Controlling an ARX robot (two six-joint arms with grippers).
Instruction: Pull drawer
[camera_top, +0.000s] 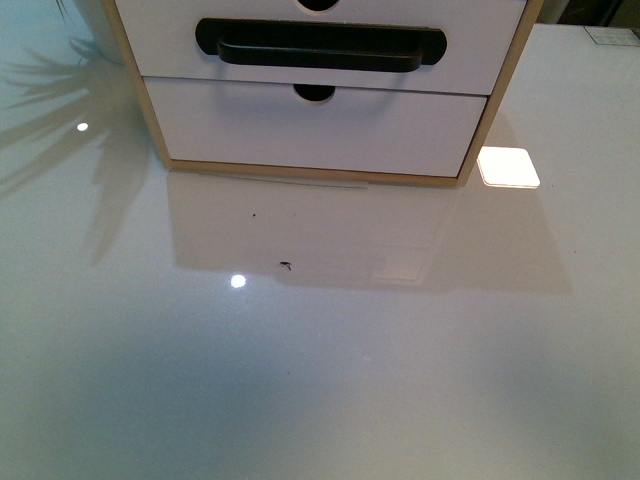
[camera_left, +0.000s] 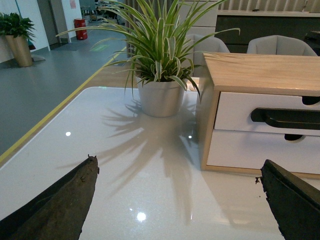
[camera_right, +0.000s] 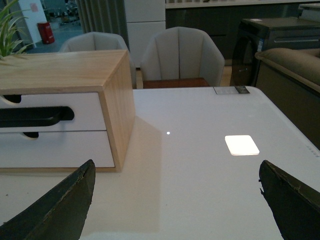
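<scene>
The drawer (camera_top: 180, 30) has a white front and a long black bar handle (camera_top: 320, 46); it sits shut in a light wood cabinet at the far edge of the front view, above a plain white drawer front (camera_top: 300, 130) with a notch. The drawer (camera_left: 235, 112) also shows in the left wrist view, and the same drawer (camera_right: 85, 117) in the right wrist view. My left gripper (camera_left: 177, 200) is open over the bare table, short and left of the cabinet. My right gripper (camera_right: 175, 200) is open, off the cabinet's right corner. Neither arm appears in the front view.
A potted spider plant (camera_left: 160, 95) stands left of the cabinet (camera_left: 260, 72) on the glossy white table (camera_top: 320, 350). Grey chairs (camera_right: 180, 55) stand beyond the table's far edge. A bright light patch (camera_top: 508, 167) lies right of the cabinet.
</scene>
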